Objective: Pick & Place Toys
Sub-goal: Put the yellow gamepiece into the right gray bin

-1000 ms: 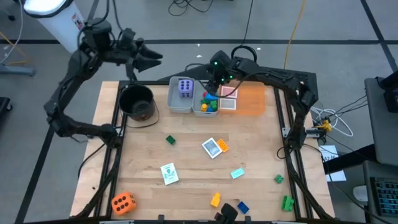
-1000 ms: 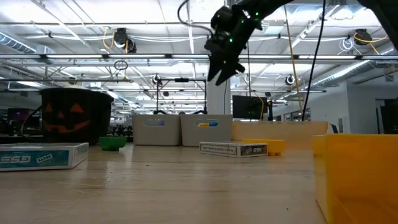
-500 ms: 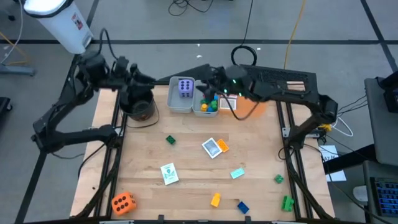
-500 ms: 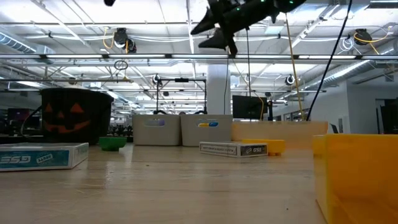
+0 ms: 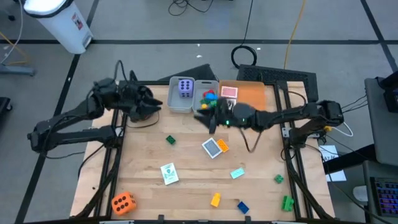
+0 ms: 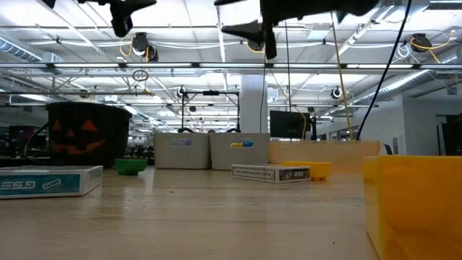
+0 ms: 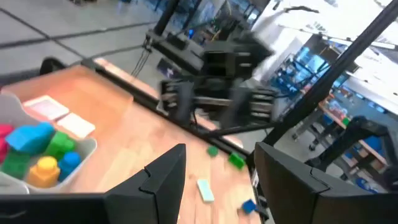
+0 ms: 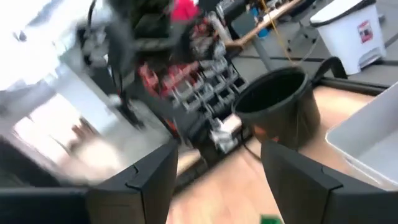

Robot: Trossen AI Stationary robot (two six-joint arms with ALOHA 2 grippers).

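Both grippers carry nothing, jaws parted, apparently between picks. The right gripper (image 5: 208, 118) hangs just in front of the two grey plastic bins (image 5: 180, 102); the left gripper (image 5: 149, 102) is beside them, over the black pumpkin bucket (image 6: 86, 133). Bins hold one purple dotted die (image 5: 185, 87) and several small bricks. In front of the bins, loose on the wooden table (image 5: 143, 162): one orange dotted die (image 5: 122, 202), two picture cards and about seven bricks.

Colours and patterns on the desk

Light wood desk (image 5: 186, 186); grey bins (image 5: 180, 102); purple die (image 5: 185, 88) with dark dots; orange die (image 5: 123, 203) with dark dots; flat orange tray (image 5: 252, 94); black pot (image 6: 88, 134) with an orange pumpkin face; green brick (image 5: 170, 140); yellow brick (image 5: 215, 200).
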